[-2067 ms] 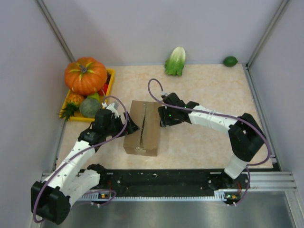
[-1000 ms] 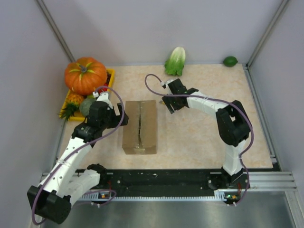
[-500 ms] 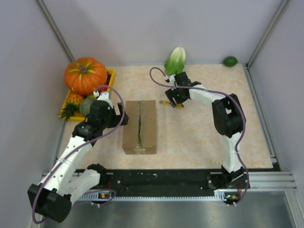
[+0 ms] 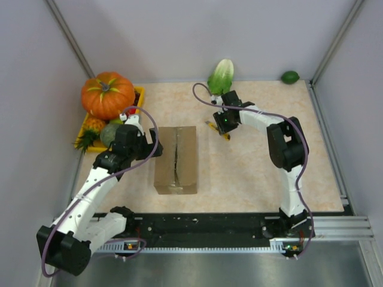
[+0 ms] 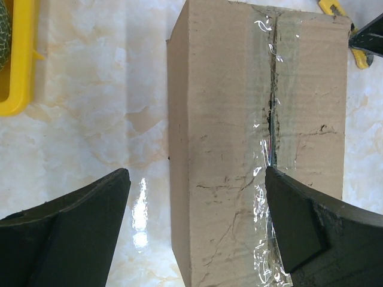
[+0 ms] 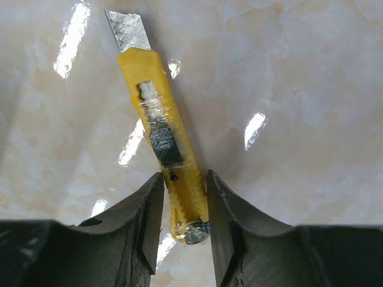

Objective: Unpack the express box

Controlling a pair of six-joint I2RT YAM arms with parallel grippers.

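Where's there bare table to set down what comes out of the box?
Largest bare patch: between the express box and the right arm, nearer than the utility knife. Another lies right of that arm, nearer than the lime. A smaller one: between the yellow tray and cabbage. Crowded left of the box: left gripper, tray, pumpkin.

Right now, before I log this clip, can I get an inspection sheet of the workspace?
Surface: glossy marbled table.
Job's things: box flat, flaps down, taped seam slit.
Clutter: pumpkin, pineapple, melon on yellow tray; cabbage, lime at far edge.
Grippers: left tool open over box's left edge; right tool closed on knife lying on table.
Cables: purple cable looping off each wrist.
Surroundings: pale walls; metal rail at near edge.
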